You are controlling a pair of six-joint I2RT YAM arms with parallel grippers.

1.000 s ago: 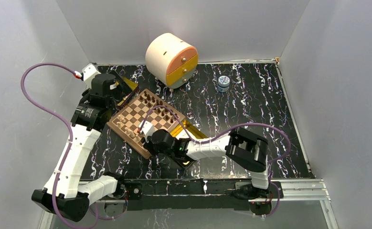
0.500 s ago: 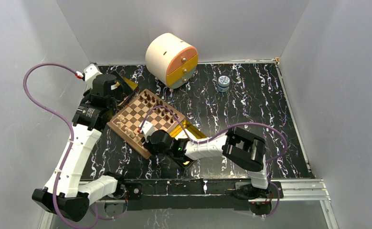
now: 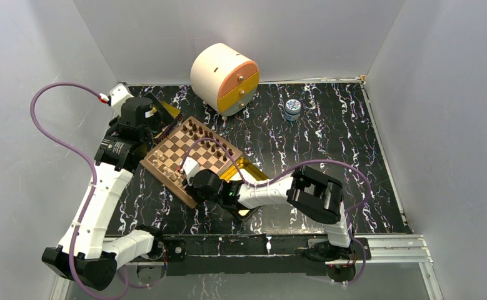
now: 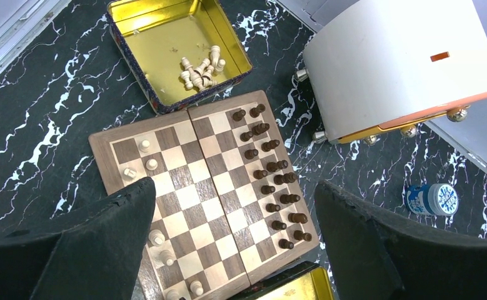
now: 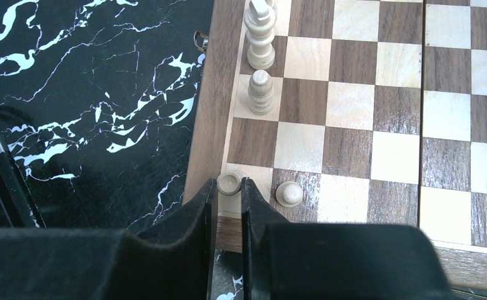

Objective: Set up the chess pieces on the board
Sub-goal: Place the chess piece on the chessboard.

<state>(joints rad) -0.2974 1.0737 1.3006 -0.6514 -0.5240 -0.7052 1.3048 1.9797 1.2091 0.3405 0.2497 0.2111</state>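
Note:
The board (image 3: 194, 150) lies left of centre. Dark brown pieces (image 4: 272, 181) stand in two rows along its far side, and a few light tan pieces (image 4: 147, 156) stand on the near side. My right gripper (image 5: 229, 190) is shut on a light tan piece (image 5: 229, 183) standing on the board's corner square (image 5: 253, 181). It is hidden in the top view (image 3: 189, 187). A light pawn (image 5: 289, 193) stands beside it, and two taller light pieces (image 5: 260, 92) stand further along the edge row. My left gripper (image 4: 234, 206) is open and empty, high above the board.
A gold tin (image 4: 123, 40) with several light pieces (image 4: 200, 69) sits beyond the board's far-left corner. A second gold tin (image 3: 248, 170) lies at the board's right side under my right arm. A round cream drawer box (image 3: 224, 78) and a small blue jar (image 3: 292, 109) stand at the back.
My right gripper has barely moved. The left arm has barely moved.

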